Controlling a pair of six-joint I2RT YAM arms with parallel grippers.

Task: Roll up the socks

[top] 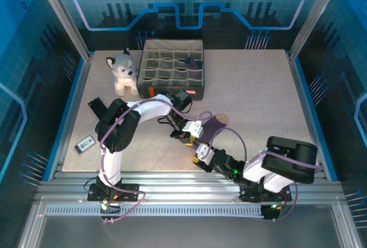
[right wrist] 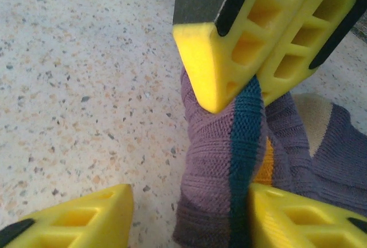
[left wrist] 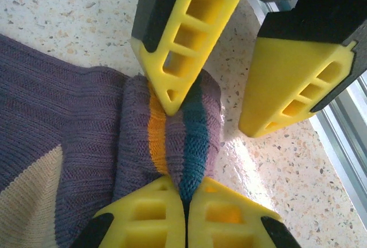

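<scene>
The purple socks (top: 214, 126) lie in the middle of the table, one end bunched into a small roll (left wrist: 172, 144) with a teal and an orange stripe. A flat purple part with a tan patch (left wrist: 28, 193) lies beside the roll. My left gripper (left wrist: 184, 193) is shut on the roll's teal stripe, and it comes in from above in the right wrist view (right wrist: 241, 90). My right gripper (right wrist: 189, 193) stands open around the roll (right wrist: 223, 167). One of its fingers (left wrist: 183, 35) touches the roll's top and the other (left wrist: 298, 81) is apart from it, over bare table. Both grippers meet near the front middle (top: 192, 144).
A grey divided organizer box (top: 172, 67) stands at the back, with a dark purple item (top: 194, 62) in one cell. A grey-and-white plush husky (top: 123, 73) sits to its left. A small flat device (top: 85, 144) lies near the front left edge. The table's metal front rail (left wrist: 344, 139) is close.
</scene>
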